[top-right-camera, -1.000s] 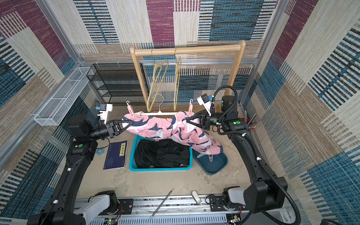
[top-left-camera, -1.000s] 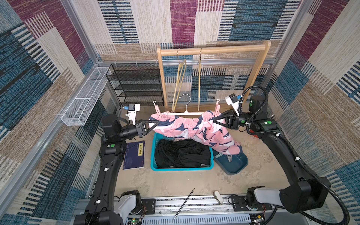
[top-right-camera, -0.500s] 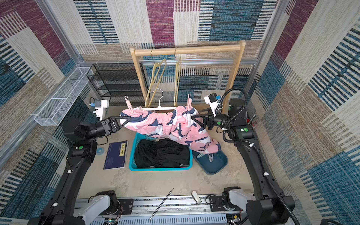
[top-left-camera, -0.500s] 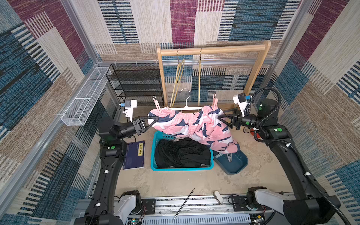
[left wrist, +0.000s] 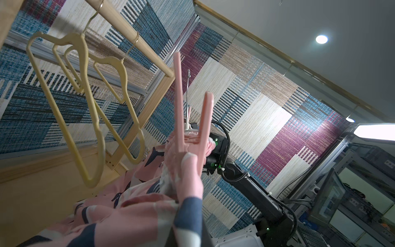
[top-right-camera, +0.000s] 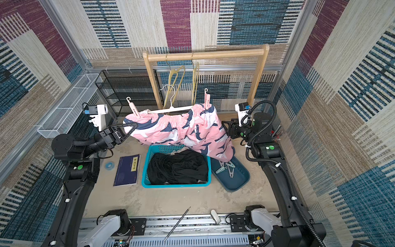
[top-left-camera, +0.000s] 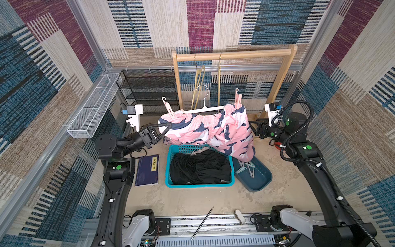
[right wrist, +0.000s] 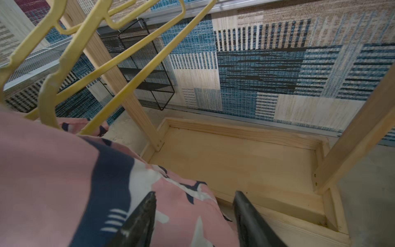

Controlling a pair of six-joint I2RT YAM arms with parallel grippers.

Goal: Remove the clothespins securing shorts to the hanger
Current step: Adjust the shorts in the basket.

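The pink shorts [top-left-camera: 205,130] with a navy-and-white print hang in the air from a white hanger [top-left-camera: 203,110] in both top views. Two pink clothespins pin the waistband to it. One clothespin [top-left-camera: 168,108] is at the left end, the other clothespin [top-left-camera: 238,99] at the right end. My left gripper [top-left-camera: 167,126] is shut on the left edge of the shorts [left wrist: 139,213], just below the left clothespin [left wrist: 192,132]; the cloth hides its tips. My right gripper [right wrist: 193,205] stands open beside the shorts' right side [right wrist: 53,171], holding nothing.
A teal basket [top-left-camera: 168,166] below holds black shorts [top-left-camera: 199,166]. A dark blue tray [top-left-camera: 259,181] holds loose clothespins [top-left-camera: 245,167]. The wooden rack [top-left-camera: 235,52] carries two yellow hangers [top-left-camera: 198,85] behind. A book [top-left-camera: 147,170], a black mesh shelf [top-left-camera: 149,89] and a thin rod [top-left-camera: 202,222] are nearby.
My right gripper has opened, let go of the shorts and drawn back to the right. The hanger and shorts have risen with my left gripper still shut on them.
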